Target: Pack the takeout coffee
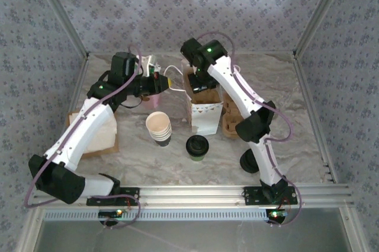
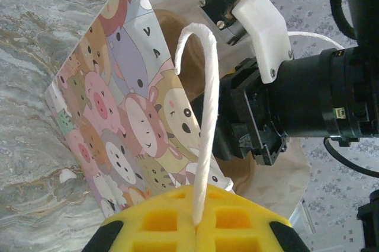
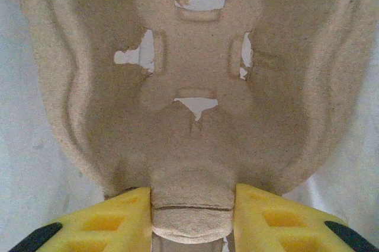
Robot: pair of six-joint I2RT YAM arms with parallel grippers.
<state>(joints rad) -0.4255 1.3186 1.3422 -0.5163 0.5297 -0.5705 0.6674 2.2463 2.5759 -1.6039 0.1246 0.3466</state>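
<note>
Carrier-loading seems in hand: overhead, the takeout coffee (image 1: 197, 147) stands on the desk (image 1: 296, 145) well behind both end effectors; left wrist, the left end effector (image 2: 195, 219) clamps the bag handle (image 2: 209, 115); right wrist, the right end effector (image 3: 190, 204) pinches the pulp carrier (image 3: 195, 121), probably due for release next.

Left claw (image 2: 198, 221) clamped tight, right claw (image 3: 192, 216) clamped wider, both far forward.

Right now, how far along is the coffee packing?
Done: the coffee cup is lidded and the bag stands upright. In hand: the left claw pinches the bag's rope handle; the right claw grips a pulp carrier at the bag's mouth. Left: the cup sits on the table, outside the bag.
</note>
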